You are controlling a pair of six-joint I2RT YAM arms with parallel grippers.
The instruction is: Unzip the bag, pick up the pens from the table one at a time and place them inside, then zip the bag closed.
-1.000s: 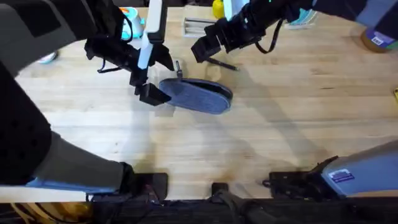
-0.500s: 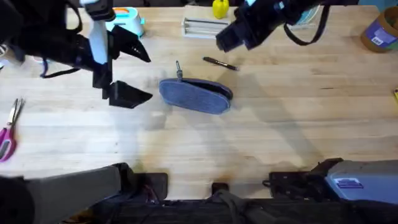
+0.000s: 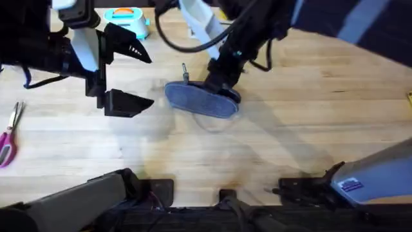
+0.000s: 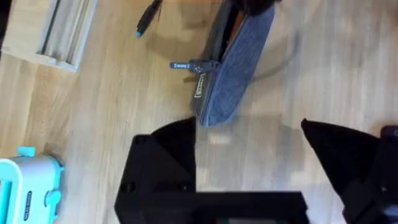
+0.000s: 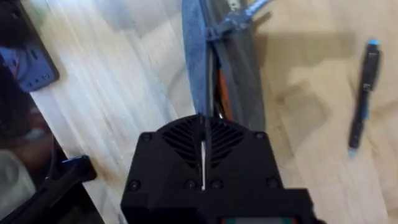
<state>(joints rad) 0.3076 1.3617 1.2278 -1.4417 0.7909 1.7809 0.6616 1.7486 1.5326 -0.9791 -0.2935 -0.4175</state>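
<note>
The right pincer (image 5: 203,152) has its black fingers pressed together over the open zip of the blue-grey bag (image 5: 194,56), where something orange shows inside. The silver pull (image 5: 239,15) sticks out sideways. A dark pen (image 5: 364,93) with a blue tip lies apart on the table (image 5: 124,93).

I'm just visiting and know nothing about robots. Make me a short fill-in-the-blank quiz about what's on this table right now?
1. The right hand is at the bag's zip with its fingers ____.
2. The left hand is beside the bag with its fingers ____.
3. The scissors at the table's left edge have ____ handles.
4. A dark pen with a blue tip lies ____ the bag.

Missing words: shut; open; pink; outside
</note>
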